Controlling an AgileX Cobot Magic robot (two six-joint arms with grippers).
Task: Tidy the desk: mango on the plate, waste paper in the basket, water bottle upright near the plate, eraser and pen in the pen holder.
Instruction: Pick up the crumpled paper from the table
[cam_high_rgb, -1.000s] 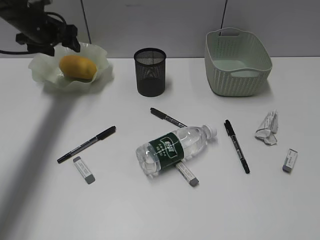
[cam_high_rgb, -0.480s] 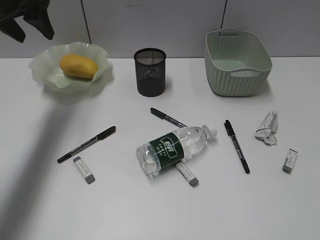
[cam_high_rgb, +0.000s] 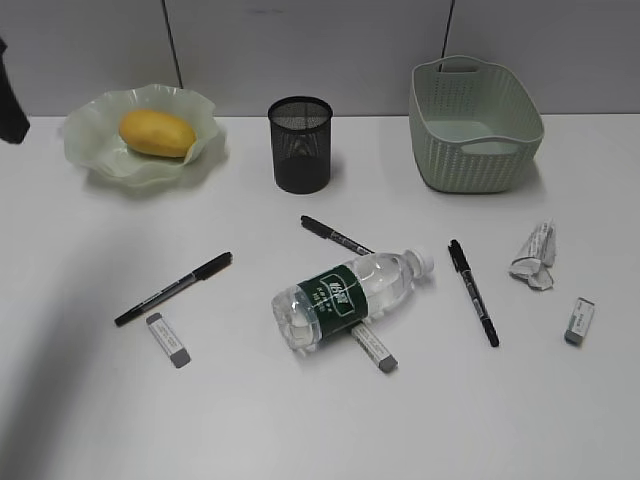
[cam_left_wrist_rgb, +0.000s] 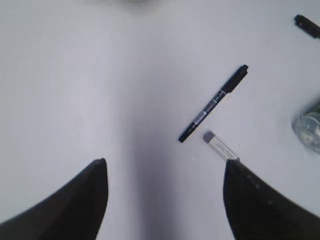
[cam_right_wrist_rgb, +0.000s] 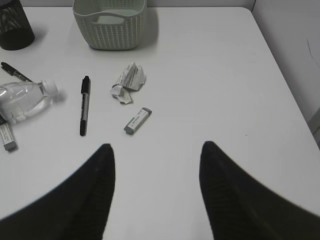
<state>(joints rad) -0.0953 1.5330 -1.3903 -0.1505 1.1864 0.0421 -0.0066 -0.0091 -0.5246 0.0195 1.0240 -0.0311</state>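
From my left wrist feed, the left end effector (cam_left_wrist_rgb: 165, 200) hangs over the worktop (cam_high_rgb: 90, 400) with its fingers spread wide and nothing between them. Just ahead of it and a little to the right lies a black pen (cam_left_wrist_rgb: 213, 103), slanted, and nearer still, almost under the right finger, a grey-and-white eraser (cam_left_wrist_rgb: 220, 146). Further right, at the edge of that feed, I see the base of the water bottle (cam_left_wrist_rgb: 309, 130), and the tip of a second pen (cam_left_wrist_rgb: 306, 25) up in the corner.

The right end effector (cam_right_wrist_rgb: 156, 192) is only partly open and holds nothing. Ahead of it and slightly left sits another eraser (cam_right_wrist_rgb: 137, 120), the waste paper (cam_right_wrist_rgb: 128, 80) just beyond that, and a third pen (cam_right_wrist_rgb: 84, 104) to the left of both. Far ahead stands the basket (cam_right_wrist_rgb: 109, 25); the pen holder (cam_right_wrist_rgb: 14, 30) is at the far left.

On the exterior feed, the mango (cam_high_rgb: 157, 133) lies in the plate (cam_high_rgb: 98, 160) at the back left. The bottle is on its side in the middle of the worktop, resting across a third eraser (cam_high_rgb: 375, 350), with the second pen's far end tucked behind it. Nothing stands between either end effector and the items nearest to it.
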